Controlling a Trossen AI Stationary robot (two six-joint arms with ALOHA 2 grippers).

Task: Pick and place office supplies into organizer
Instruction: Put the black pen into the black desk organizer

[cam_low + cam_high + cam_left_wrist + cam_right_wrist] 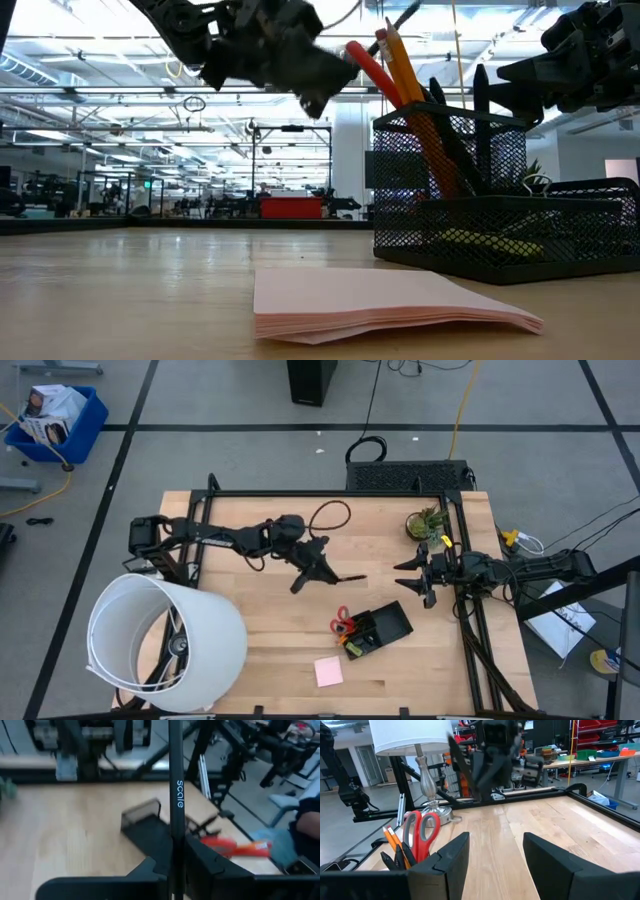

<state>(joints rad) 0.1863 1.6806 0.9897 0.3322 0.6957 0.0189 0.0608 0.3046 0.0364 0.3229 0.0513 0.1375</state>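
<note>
- Hanging above the middle of the wooden worktop (260,630), the left end effector (322,567) is clamped on a thin black pen (352,577); in the left wrist view the pen (176,790) runs straight up between the two dark fingers (150,870) and carries small pale lettering.
- Seen from above, the pen pokes out sideways from the fingers toward the right arm, clear of the wood.
- The black mesh organizer (382,628) sits on the worktop nearer the front edge, between the two arms and well apart from the held pen.
- Red-handled scissors (341,623) stand in the organizer's tall cup with orange pencils (405,65) and dark pens leaning beside them; the low view shows them sticking up above the mesh rim.
- A pink sticky-note pad (328,672) lies flat on the wood just in front of the organizer, not touching it.
- The right end effector (412,576) hovers near the right side of the worktop with its fingers (445,857) spread apart and nothing between them.
- A small potted plant (425,523) stands at the back right corner, and a big white lampshade (165,645) fills the front left corner.
</note>
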